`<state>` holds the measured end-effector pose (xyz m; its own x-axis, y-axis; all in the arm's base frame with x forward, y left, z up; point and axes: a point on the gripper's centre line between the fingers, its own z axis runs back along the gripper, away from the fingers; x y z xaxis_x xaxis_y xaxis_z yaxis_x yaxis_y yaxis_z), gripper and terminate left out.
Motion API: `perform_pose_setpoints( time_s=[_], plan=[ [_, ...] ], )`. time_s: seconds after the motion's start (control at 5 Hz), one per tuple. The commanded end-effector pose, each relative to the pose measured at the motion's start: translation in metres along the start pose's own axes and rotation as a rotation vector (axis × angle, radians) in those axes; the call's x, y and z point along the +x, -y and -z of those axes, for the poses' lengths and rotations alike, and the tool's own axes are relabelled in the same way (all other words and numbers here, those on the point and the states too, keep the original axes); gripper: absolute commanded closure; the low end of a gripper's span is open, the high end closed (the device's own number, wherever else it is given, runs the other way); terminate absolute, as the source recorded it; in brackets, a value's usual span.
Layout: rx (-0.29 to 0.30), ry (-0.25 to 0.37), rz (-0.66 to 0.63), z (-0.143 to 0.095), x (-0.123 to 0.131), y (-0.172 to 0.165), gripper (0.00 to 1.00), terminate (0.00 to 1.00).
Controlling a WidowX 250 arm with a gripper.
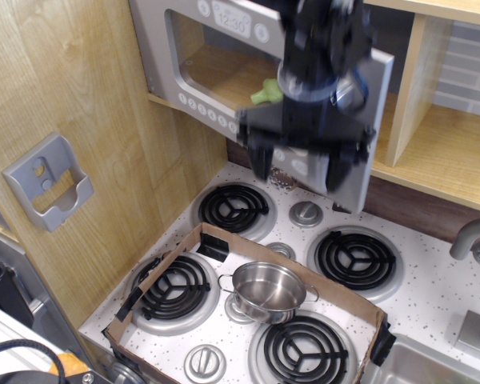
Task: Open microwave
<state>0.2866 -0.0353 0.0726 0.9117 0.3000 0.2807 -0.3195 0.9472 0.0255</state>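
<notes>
The silver-grey microwave (156,48) hangs above the stove, and its windowed door stands swung partly out toward me. The digital clock (230,18) and the row of white buttons (204,112) show on the door. My black gripper (298,168) hangs in front of the door's right end with its fingers spread apart. The right fingertip (336,172) lies over the grey vertical handle (350,188); whether it touches the handle I cannot tell. A green toy (264,94) shows inside.
A steel pot (268,290) sits in a low cardboard box (176,254) on the stove top with black coil burners (356,260). A wooden shelf (444,156) is to the right. A grey wall holder (48,182) is on the left panel. A faucet (474,238) is at the right edge.
</notes>
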Motion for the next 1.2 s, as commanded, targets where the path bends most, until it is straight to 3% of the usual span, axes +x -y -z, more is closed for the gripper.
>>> perform_pose_setpoints(
  time_s=[0.0,0.2,0.4,0.6,0.8,1.0],
  plan=[
    [-0.052,0.060,-0.155,-0.011,-0.024,0.041,0.00,0.00],
    [-0.065,0.064,-0.103,-0.015,-0.022,0.073,0.00,0.00],
    [-0.167,0.038,-0.123,-0.021,-0.015,0.105,0.00,0.00],
    [-0.195,0.041,-0.176,-0.029,0.000,0.129,0.00,0.00],
    [-0.135,0.076,0.055,-0.028,0.023,0.119,0.00,0.00],
    [-0.128,0.174,0.260,-0.016,0.036,0.092,0.00,0.00]
  ],
)
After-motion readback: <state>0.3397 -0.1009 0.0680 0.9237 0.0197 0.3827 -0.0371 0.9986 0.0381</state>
